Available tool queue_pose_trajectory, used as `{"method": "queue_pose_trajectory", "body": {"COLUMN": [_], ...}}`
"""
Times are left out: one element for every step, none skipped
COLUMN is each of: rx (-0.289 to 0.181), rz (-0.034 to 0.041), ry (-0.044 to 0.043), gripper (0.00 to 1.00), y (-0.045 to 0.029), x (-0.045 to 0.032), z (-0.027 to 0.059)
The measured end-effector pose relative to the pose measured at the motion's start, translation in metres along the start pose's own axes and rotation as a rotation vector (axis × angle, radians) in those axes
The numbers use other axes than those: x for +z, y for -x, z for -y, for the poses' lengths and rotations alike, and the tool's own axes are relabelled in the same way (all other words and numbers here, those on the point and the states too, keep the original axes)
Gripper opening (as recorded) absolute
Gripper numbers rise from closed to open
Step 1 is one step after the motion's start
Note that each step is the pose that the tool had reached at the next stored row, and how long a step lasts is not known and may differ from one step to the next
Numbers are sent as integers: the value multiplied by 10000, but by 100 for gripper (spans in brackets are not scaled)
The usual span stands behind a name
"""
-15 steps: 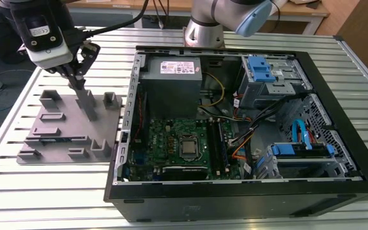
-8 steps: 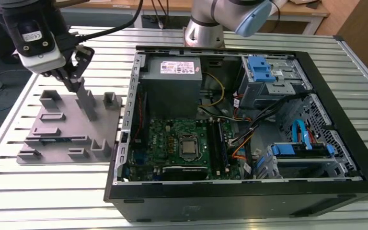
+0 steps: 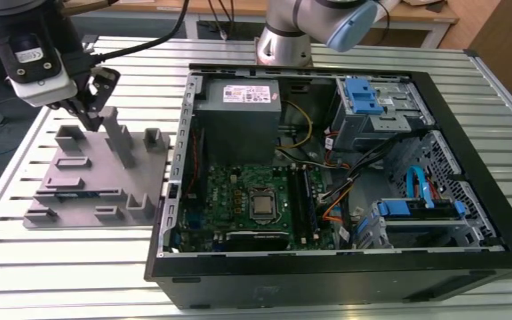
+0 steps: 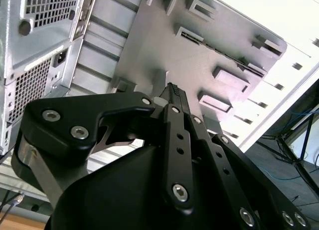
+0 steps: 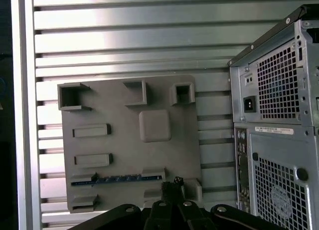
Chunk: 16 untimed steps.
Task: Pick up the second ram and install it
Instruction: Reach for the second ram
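The second ram [image 5: 117,179] stands on edge in a slot of the grey plastic tray [image 5: 129,155], a thin dark strip with a bluish edge. The exterior view has the ram [image 3: 77,195] near the tray's [image 3: 69,217] front. My gripper [image 3: 93,119] hangs over the tray's far end, well above and behind the ram, beside a tall post [image 3: 119,139]. Its black fingertips [image 4: 174,92] are pressed together with nothing between them. In the first wrist view the gripper [image 5: 172,186] sits just past one end of the ram.
An open computer case [image 3: 469,133] lies on the slatted table at the exterior view's right, close against the tray. Inside are the motherboard with a silver processor [image 3: 263,203], memory slots [image 3: 303,193], a power supply [image 3: 238,100] and loose cables. Its rear panel [image 5: 276,120] borders the tray.
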<state>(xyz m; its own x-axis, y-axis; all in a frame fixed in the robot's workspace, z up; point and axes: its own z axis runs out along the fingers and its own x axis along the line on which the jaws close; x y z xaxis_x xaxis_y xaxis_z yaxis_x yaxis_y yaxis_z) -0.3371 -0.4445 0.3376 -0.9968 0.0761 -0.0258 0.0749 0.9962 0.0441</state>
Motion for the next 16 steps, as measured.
{"method": "queue_pose_trajectory", "body": {"rx": [1, 1, 1, 1, 1, 2, 1, 1, 1, 1, 1, 1, 1, 1, 0, 0], "rz": [0, 1, 1, 1, 1, 1, 1, 1, 0, 0, -1, 0, 0, 1, 0, 1], "ry": [0, 1, 1, 1, 1, 2, 1, 1, 1, 0, -1, 1, 0, 1, 1, 2], "gripper": [11, 11, 11, 11, 11, 11, 11, 11, 11, 11, 11, 11, 11, 11, 11, 11], "y": [-15, -28, -40, -49, -56, -64, -69, -75, -80, -85, -89, -93, -97, -101, -103, -106], "x": [5, 10, 15, 21, 26, 32, 37, 42, 48, 54, 60, 67, 73, 79, 86, 93], "z": [1, 2, 3, 4, 5, 6, 6, 7, 8, 9, 10, 10, 11, 11, 12, 12]}}
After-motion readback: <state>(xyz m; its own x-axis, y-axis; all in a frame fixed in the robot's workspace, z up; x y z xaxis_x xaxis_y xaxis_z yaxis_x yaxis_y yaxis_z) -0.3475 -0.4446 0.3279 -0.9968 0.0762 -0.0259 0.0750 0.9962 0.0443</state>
